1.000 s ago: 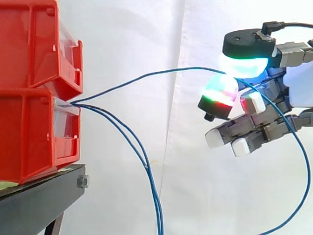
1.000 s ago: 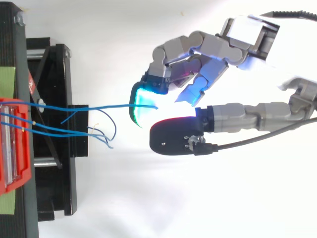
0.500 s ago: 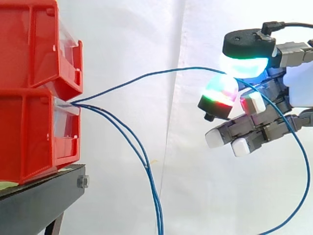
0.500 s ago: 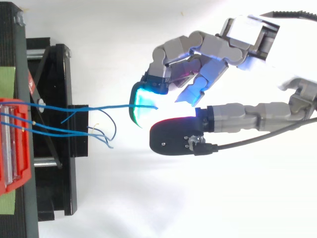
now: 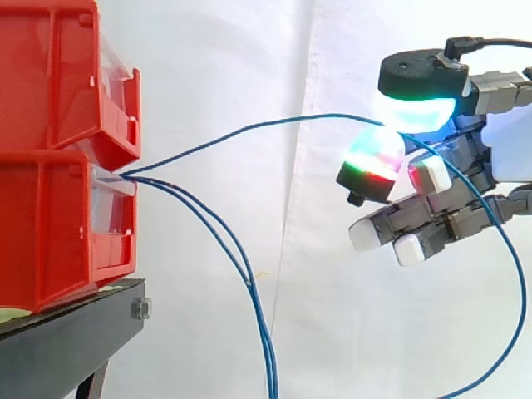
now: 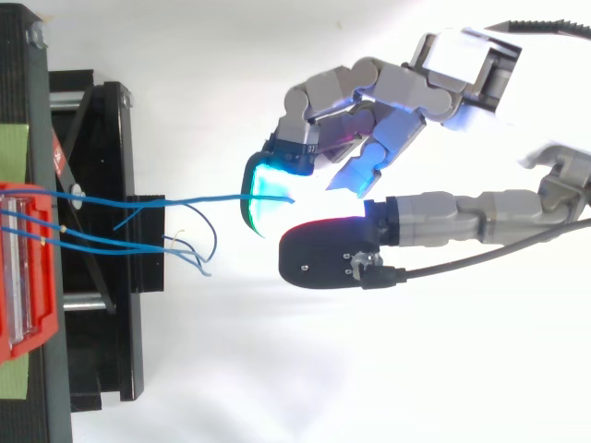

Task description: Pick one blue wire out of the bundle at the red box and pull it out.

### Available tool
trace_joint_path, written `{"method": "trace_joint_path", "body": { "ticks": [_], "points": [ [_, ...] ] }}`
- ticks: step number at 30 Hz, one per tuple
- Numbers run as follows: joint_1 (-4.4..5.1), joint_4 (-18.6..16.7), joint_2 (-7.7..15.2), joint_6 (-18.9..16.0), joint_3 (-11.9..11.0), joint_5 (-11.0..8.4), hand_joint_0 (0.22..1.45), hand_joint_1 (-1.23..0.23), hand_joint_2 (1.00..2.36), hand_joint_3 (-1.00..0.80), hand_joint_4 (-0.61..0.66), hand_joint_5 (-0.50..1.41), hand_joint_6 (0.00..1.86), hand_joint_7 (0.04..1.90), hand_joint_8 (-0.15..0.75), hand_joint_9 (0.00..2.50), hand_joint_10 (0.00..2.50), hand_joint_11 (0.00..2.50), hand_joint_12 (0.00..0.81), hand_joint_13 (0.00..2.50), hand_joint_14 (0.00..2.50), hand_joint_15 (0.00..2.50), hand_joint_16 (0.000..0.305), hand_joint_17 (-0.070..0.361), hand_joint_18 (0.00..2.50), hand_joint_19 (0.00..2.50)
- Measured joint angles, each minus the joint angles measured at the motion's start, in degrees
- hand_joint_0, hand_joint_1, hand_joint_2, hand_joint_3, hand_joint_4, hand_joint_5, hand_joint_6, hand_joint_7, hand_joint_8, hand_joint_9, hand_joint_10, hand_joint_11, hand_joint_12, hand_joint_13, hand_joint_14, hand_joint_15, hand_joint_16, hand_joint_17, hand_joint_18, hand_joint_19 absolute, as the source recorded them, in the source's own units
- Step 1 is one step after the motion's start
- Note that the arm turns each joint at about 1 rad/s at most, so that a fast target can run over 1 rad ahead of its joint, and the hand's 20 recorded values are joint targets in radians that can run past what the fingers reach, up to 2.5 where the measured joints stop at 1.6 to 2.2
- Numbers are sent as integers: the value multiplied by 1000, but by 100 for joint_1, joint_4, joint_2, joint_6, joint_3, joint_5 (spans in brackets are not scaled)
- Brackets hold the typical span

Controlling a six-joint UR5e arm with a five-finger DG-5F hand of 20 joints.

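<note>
White curtain [image 5: 249, 66] fills the background of the side view. Two red bins [image 5: 50, 166] stand stacked on a black stand [image 5: 75, 341] at the left, both cut off by the frame's edge. A bundle of wires leaves the gap where the upper bin meets the lower one.

One blue wire [image 5: 249, 126] rises in a shallow arc to the right and reaches the hand [image 5: 440, 218], which comes in from the right edge. There it runs between two glowing fingertips – a cyan pad [image 5: 416, 112] above and a green-and-red pad [image 5: 374, 158] below – and these seem clamped on it, though the glow hides the exact point of contact. Past the pads the same wire passes across the other fingers and falls in a wide loop that leaves the frame at the bottom right.

Two other blue wires [image 5: 266, 357] sag from the bins, well apart from the hand, and run off the lower edge.

From above, the held wire [image 6: 203, 198] stretches from the bin at the left edge across the stand and ends at the cyan pad. Its far part is hidden under the hand. Loose wire ends [image 6: 199, 258] lie beside the stand – too thin to sort out.
</note>
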State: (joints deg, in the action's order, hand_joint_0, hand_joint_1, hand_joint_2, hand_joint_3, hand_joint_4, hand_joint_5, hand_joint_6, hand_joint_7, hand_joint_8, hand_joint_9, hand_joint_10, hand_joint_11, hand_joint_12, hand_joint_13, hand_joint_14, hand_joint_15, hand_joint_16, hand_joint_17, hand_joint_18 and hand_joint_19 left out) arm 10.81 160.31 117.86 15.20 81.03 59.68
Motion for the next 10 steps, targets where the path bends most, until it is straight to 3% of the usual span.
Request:
{"method": "trace_joint_path", "body": {
  "ticks": [10],
  "points": [
    [0, 0, 0, 0, 0, 0, 603, -713, 1021, -86, 110, -51, 776, 1011, 235, 1163, 24, 612, 370, 590, 15, 342, 57, 127, 504, 566]
  ]
}}
